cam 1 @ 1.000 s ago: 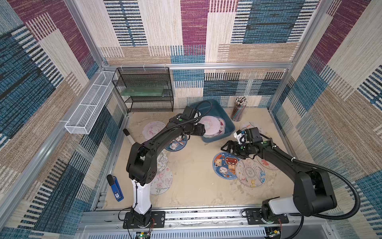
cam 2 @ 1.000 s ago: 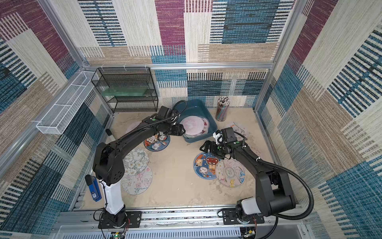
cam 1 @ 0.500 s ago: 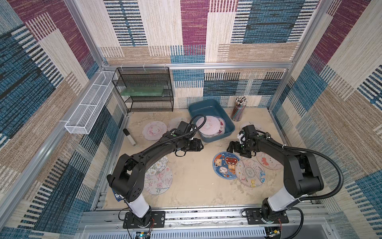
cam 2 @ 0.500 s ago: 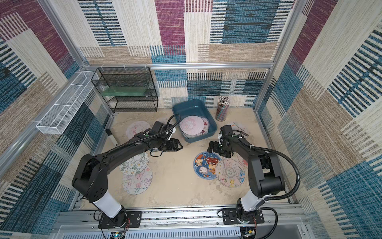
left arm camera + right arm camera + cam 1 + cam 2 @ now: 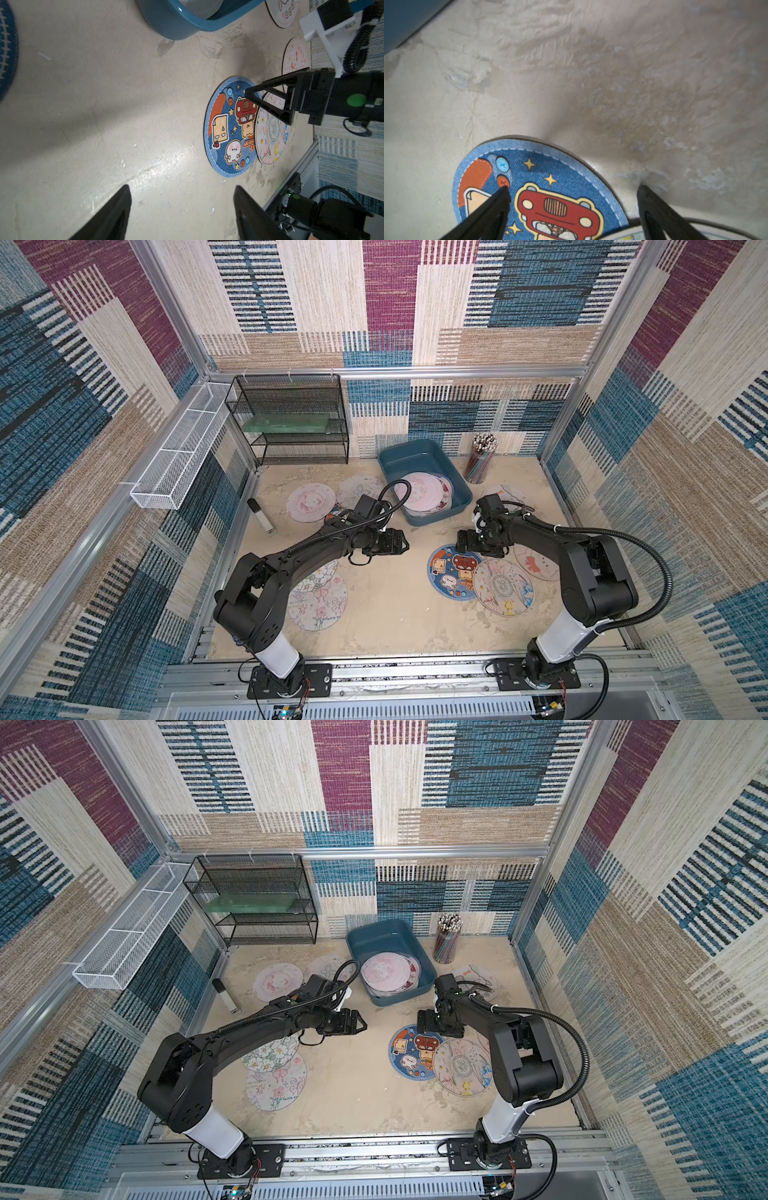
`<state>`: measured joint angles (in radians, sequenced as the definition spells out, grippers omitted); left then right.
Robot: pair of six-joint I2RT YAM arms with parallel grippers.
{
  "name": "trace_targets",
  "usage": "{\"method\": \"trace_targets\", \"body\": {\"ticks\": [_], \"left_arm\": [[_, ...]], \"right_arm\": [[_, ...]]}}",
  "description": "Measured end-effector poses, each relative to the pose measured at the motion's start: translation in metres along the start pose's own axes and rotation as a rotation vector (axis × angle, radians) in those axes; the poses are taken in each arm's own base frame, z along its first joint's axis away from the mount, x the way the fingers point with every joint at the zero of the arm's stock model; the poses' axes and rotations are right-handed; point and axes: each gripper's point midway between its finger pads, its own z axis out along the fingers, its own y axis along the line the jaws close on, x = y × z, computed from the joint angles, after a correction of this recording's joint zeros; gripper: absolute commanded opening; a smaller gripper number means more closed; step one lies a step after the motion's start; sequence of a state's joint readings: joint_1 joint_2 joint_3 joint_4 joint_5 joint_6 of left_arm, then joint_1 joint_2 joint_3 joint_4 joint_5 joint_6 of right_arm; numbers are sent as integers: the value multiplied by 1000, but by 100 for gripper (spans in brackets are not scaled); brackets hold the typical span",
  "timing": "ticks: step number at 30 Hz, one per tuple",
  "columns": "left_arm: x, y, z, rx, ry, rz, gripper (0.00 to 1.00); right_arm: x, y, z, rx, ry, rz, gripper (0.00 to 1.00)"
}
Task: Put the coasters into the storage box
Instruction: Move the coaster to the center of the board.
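Right gripper (image 5: 573, 189) spread wide, low over edge of blue cartoon coaster (image 5: 550, 176), one fingertip above it; left gripper (image 5: 181, 188) open, empty, over bare counter (image 5: 104, 104), apart from it

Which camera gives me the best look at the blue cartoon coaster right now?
Left wrist: the blue cartoon coaster shows nearly whole, print sharp. Both top views show it small; right wrist shows only part.

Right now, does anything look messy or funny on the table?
Nothing is broken or spilled. Some loose mats overlap: the pale flower mat lies over the edge of the blue cartoon mat by the right hand. The pile of mats in the teal box sits bunched at its near end.
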<state>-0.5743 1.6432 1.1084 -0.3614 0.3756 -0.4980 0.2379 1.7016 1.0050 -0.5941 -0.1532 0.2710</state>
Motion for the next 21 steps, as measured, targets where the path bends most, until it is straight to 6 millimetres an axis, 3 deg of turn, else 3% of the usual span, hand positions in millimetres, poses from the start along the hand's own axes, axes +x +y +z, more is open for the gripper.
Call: {"method": "trace_targets", "body": {"ticks": [12, 21], "left_arm": [[8, 5, 5, 0, 11, -7, 77], [14, 10, 8, -5, 19, -11, 77]], "right_arm": [[26, 41, 1, -78, 21, -95, 97], [66, 108, 0, -243, 140, -165, 97]]}}
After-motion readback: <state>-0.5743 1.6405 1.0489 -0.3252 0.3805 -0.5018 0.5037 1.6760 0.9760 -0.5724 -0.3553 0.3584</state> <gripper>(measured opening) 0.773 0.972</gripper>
